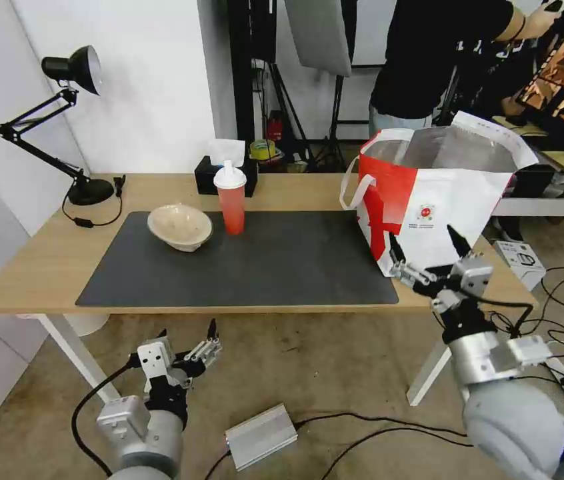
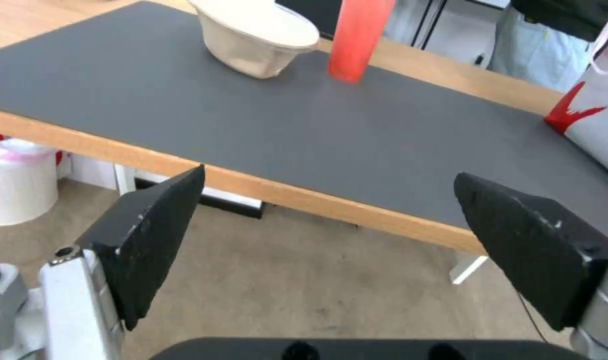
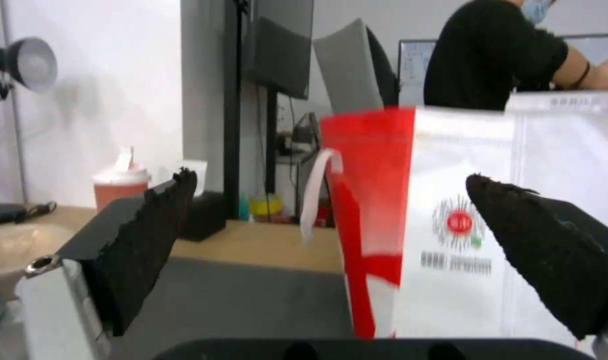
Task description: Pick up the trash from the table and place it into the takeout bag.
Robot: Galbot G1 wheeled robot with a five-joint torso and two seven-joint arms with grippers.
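- Head view: on the table (image 1: 42, 267), the beige bowl (image 1: 181, 227) and the red cup (image 1: 231, 198) stand close together on the grey mat (image 1: 282, 267), near its far edge.
- The bag (image 1: 442, 200) stands open at the right end of the table, well apart from them. What lies inside is hidden.
- I judge these two pieces are not yet picked up, so most of the work is left.
- The left gripper (image 1: 187, 335) hovers in front of the table's front edge, a little higher than the table top, fingers spread, holding nothing.
- The right gripper (image 1: 425, 250) hovers just in front of the bag, fingers spread and empty.
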